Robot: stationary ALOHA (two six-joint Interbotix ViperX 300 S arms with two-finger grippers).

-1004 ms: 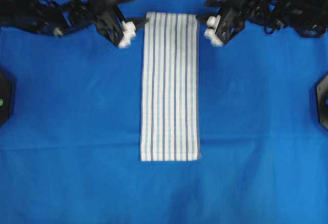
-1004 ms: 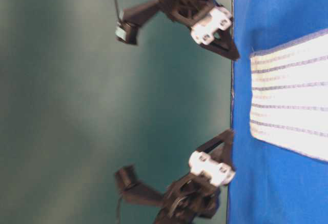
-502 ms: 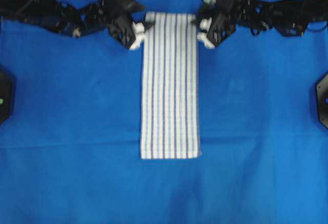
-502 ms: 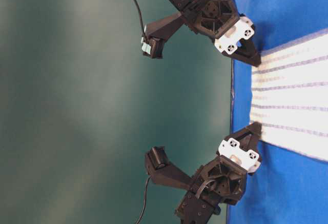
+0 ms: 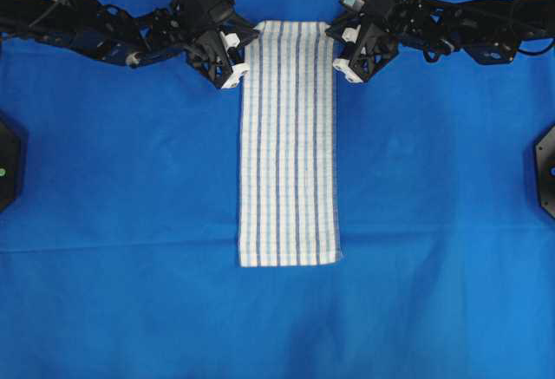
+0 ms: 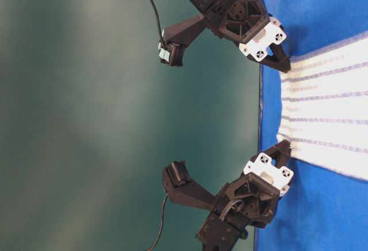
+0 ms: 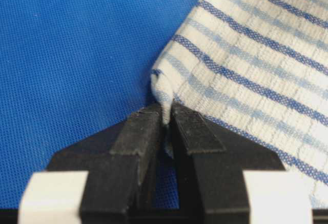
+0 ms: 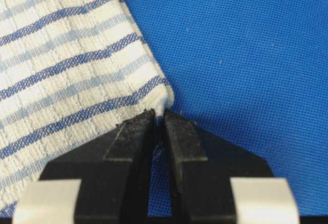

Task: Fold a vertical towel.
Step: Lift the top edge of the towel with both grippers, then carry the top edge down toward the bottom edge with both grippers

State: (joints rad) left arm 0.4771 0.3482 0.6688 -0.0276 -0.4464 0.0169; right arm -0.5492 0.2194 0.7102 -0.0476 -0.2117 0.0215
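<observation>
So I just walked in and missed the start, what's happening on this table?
Two robot arms are starting to fold a white woven towel with blue stripes, laid lengthwise on a large blue cloth. The left end effector and right end effector each pinch a far corner. The rest lies flat, unfolded.

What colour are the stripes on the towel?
Blue on white towel, some dark, some pale; clearest in the left wrist view.

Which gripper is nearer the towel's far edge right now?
Neither: both touch it. The left gripper is shut on one far corner of the towel, and the right gripper is shut on the other, each pinching cloth between its fingers.
</observation>
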